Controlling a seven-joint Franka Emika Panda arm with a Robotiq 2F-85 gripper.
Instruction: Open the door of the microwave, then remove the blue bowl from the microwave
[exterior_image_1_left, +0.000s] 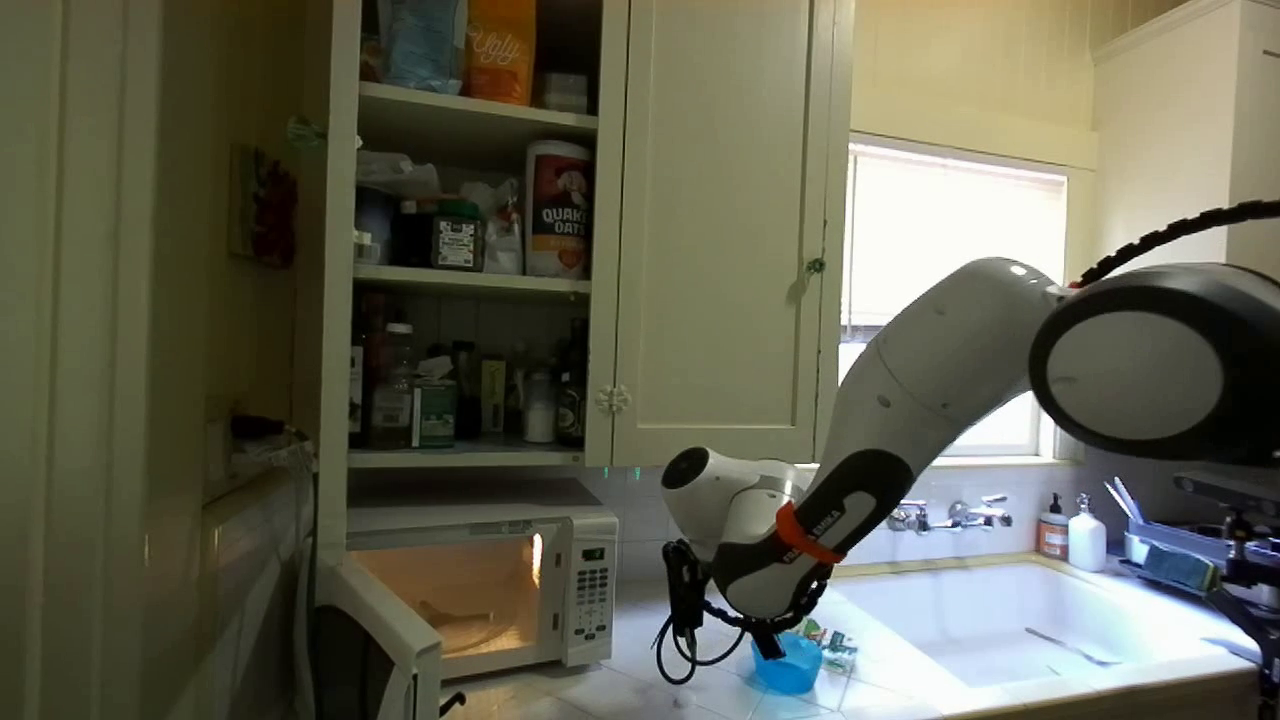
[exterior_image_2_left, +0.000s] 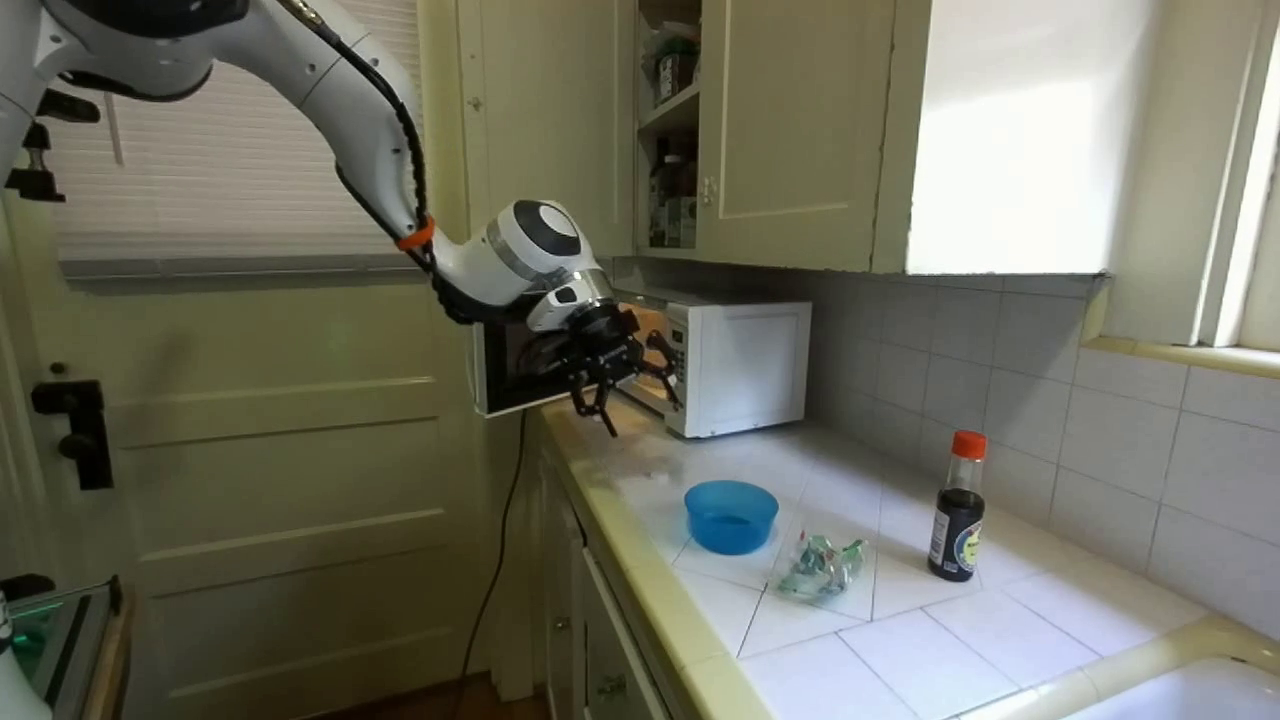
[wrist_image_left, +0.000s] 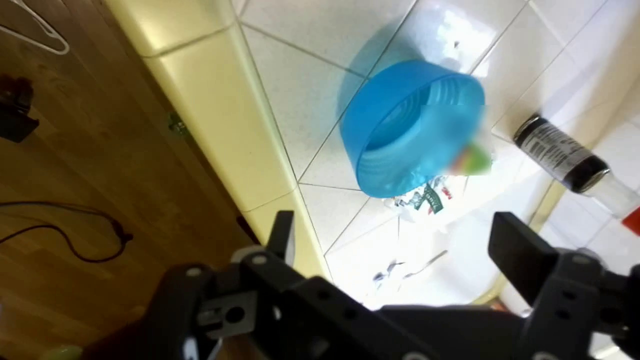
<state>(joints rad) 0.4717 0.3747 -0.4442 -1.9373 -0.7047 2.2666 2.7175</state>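
Note:
The white microwave stands on the counter with a lit interior; it also shows in an exterior view. Its door is swung wide open toward the left, and its dark window shows in an exterior view. The blue bowl sits upright on the tiled counter outside the microwave, in both exterior views and in the wrist view. My gripper is open and empty, above the counter near the microwave's front, apart from the bowl. In the wrist view the fingers are spread wide.
A crumpled plastic wrapper lies beside the bowl. A dark bottle with a red cap stands near the tiled wall. The sink is beyond them. The counter's yellow edge runs along the front. An open cupboard hangs above the microwave.

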